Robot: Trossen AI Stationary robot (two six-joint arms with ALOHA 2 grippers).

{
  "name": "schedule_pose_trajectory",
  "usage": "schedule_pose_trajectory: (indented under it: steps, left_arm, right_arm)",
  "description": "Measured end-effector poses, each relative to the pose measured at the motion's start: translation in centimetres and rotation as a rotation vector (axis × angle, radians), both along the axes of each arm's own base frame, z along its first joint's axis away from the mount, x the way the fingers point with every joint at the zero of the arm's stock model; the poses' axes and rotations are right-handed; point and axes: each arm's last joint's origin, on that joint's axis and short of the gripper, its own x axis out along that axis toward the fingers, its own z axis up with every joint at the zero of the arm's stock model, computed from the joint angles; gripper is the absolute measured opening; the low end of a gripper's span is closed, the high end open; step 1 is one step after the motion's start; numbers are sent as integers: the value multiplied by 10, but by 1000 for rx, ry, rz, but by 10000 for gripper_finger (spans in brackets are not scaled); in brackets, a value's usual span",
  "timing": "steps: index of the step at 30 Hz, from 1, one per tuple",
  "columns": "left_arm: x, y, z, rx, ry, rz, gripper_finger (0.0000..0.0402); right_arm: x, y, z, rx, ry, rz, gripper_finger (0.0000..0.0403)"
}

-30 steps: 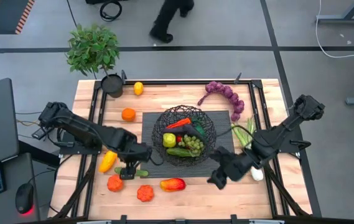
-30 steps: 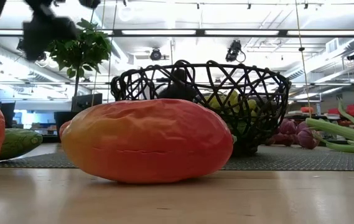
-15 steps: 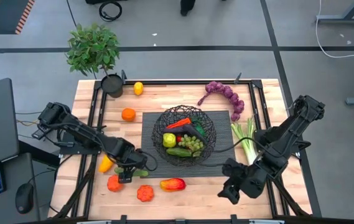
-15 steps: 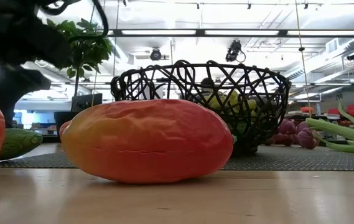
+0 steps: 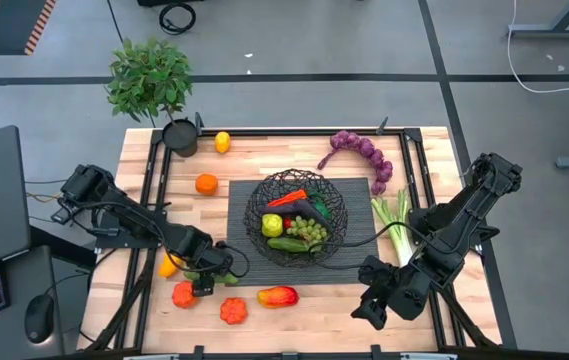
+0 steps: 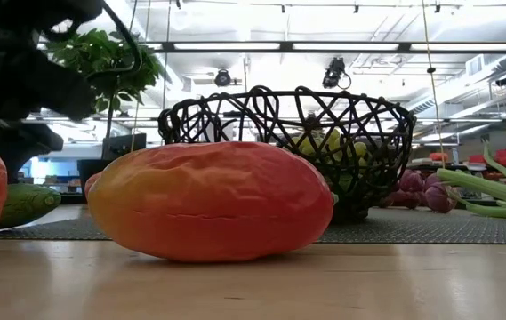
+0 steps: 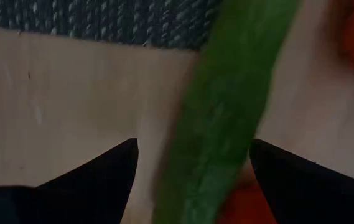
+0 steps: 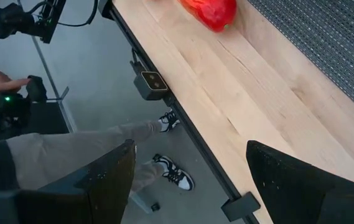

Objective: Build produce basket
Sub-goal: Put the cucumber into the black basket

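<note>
One cucumber [image 7: 226, 112] sits lengthwise between the left gripper [image 7: 192, 168] and its wide-open jaws, long axis pointing away toward the mat [image 7: 102, 22]; right gripper [image 8: 189, 180] jaws open too, holding nothing.

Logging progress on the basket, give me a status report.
Left gripper open, straddling cucumber on table. Right gripper open, empty, near table's front edge. Basket partly filled. Nothing blocking.

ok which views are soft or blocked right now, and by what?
Left wrist view: the cucumber sits so near the lens between the open left claw that it blurs. Low view: the mango fills the foreground, hiding much of the basket; a dark arm mass shows only as silhouette. High view: evenly lit, sharp.
</note>
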Motion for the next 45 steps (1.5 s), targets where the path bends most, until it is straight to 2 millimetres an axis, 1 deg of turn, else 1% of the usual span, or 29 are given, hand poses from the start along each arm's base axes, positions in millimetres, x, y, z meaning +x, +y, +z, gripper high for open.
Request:
schedule_pose_trajectory:
  steps: [6,12,15,20,24,26,28,31,34,38,42,45]
  left_arm:
    - [-6,3,-11,4,1,8,301]
    - [-7,5,-13,42,-16,20,265]
    - [-6,6,-13,59,-17,61,226]
    - [-6,7,-13,71,-23,71,133]
    - [-6,8,-11,47,-8,88,129]
    - [-5,8,-7,29,15,81,129]
    - [2,5,5,-2,-1,46,129]
    - [12,0,30,-9,-14,-27,129]
    - [27,-4,65,-15,-87,-102,129]
    - [40,-7,112,5,-188,-192,142]
    - [53,0,153,79,-346,-272,140]
    - [65,15,174,166,-462,-313,137]
  right_arm:
    - [-1,-1,-1,1,13,-13,309]
    - [-1,-1,-2,-8,24,-15,309]
    - [-1,-2,-2,-6,25,-17,309]
    - [0,-2,-1,19,31,-46,309]
    - [-3,1,-1,42,43,-67,309]
    - [-5,3,-1,42,44,-57,309]
    - [-7,4,-2,46,53,-64,309]
    - [-10,5,-2,36,52,-98,309]
    - [-12,6,-2,24,34,-127,309]
    - [-13,7,-2,17,24,-129,309]
    - [-13,7,-2,15,20,-133,309]
    - [-13,7,-2,18,21,-136,309]
